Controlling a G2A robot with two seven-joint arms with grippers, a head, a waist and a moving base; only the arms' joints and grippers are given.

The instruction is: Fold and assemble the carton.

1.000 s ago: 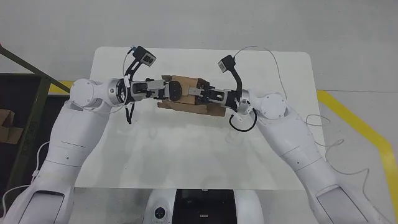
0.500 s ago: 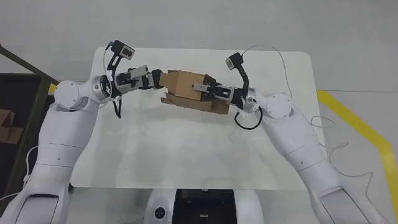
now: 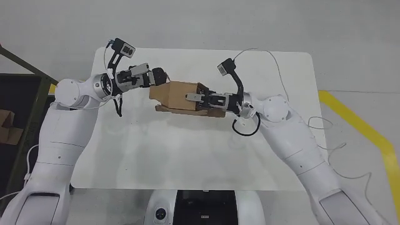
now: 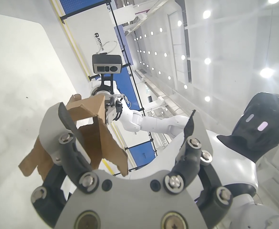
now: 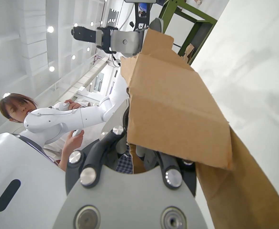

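Observation:
A brown carton [image 3: 178, 95], partly unfolded with loose flaps, is held well above the middle of the white table [image 3: 187, 156]. My right gripper [image 3: 201, 97] is shut on the carton's right end; in the right wrist view the cardboard [image 5: 175, 106] covers its fingertips. My left gripper [image 3: 156, 75] stands open at the carton's left end. In the left wrist view [image 4: 127, 122] its fingers are spread wide, and one finger [image 4: 66, 120] lies against a flap of the carton [image 4: 96, 132]. The left gripper [image 5: 120, 40] also appears at the carton's far end in the right wrist view.
A dark bin with a green frame [image 3: 19, 112] stands off the table's left side, with cardboard pieces [image 3: 6, 125] in it. A yellow floor line [image 3: 353, 122] runs past the right side. Bare table surface lies in front of the carton.
The left gripper drew back to the left, and now stands at the carton's left end. The right gripper has barely moved the carton.

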